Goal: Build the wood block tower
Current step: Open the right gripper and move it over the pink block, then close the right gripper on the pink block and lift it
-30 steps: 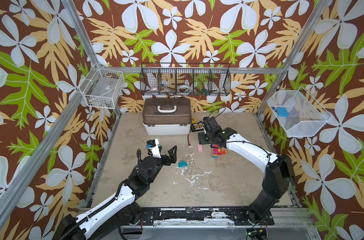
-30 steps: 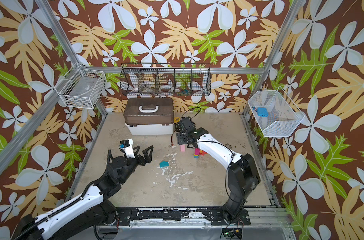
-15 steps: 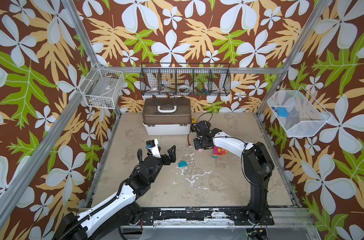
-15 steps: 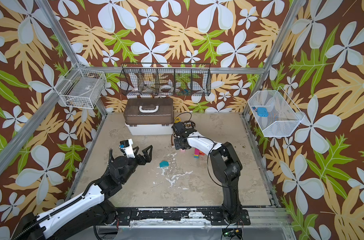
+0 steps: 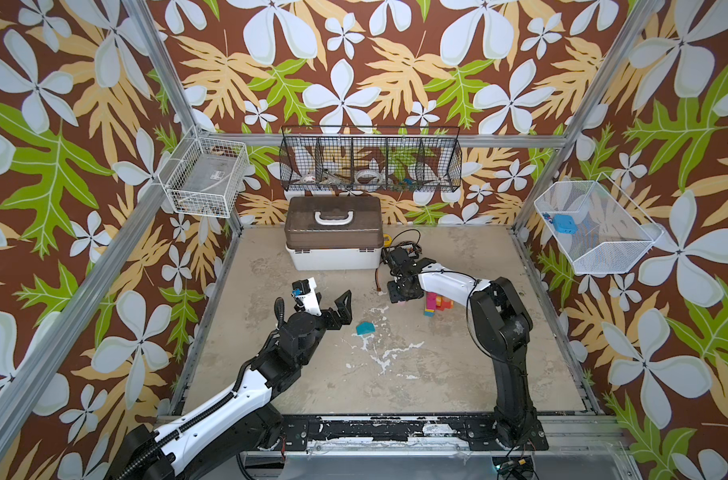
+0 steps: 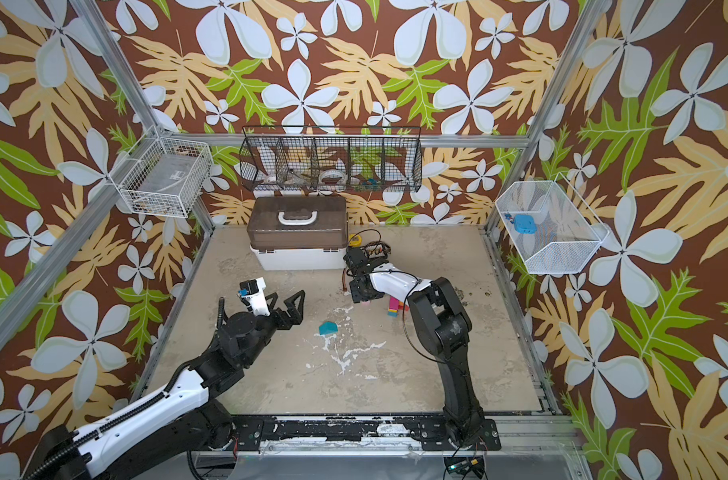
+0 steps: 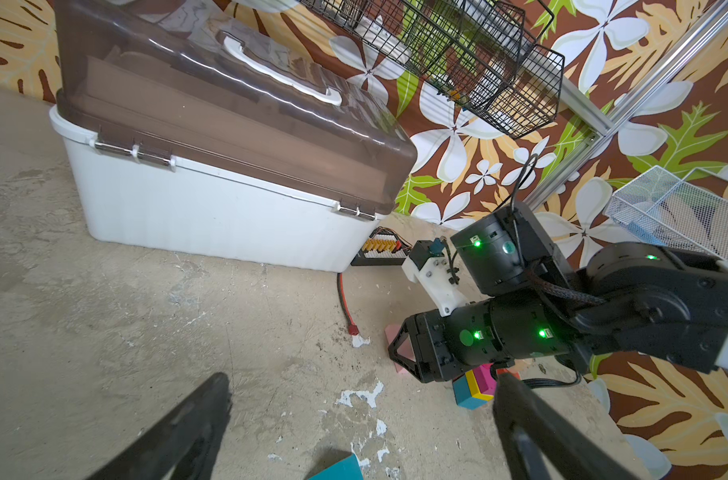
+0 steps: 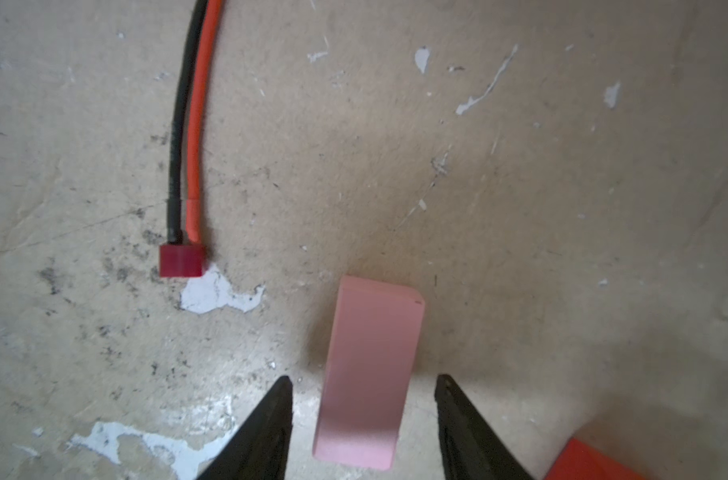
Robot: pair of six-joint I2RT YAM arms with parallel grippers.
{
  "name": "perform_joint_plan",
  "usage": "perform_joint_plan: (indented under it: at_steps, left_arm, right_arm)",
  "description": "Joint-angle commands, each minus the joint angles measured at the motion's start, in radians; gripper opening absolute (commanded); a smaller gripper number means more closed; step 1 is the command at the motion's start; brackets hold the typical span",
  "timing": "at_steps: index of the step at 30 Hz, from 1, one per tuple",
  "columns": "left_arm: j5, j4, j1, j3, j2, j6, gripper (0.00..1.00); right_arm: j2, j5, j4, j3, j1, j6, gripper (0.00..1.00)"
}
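Since my right arm has folded inward from a second ago, my right gripper [image 8: 360, 384] has come down over the pale pink wooden bar [image 8: 370, 365]. It lies flat between my spread fingers, a gap on each side. The small multicoloured tower of blocks [image 5: 435, 305] stands just beside this hand. My left gripper [image 5: 333, 297] stays spread, with the teal roof-shaped block [image 5: 365, 328] near it.
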Motion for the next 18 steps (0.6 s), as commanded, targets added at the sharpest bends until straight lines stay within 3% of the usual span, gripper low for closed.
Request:
perform_joint_plan:
  at_steps: [1,9,18]
  left_arm:
    - [-0.009,0.007,0.0,0.009,-0.001,-0.001,1.0]
    - [-0.009,0.007,0.0,0.01,0.002,-0.001,1.0]
    - [-0.004,0.007,0.0,0.013,0.007,-0.002,1.0]
  right_arm:
    - [0.007,-0.011,-0.013,0.009,0.001,-0.004,0.54]
    - [0.018,-0.02,-0.015,0.014,0.001,-0.009,0.46]
    - [0.062,-0.017,-0.034,0.054,-0.007,-0.018,0.44]
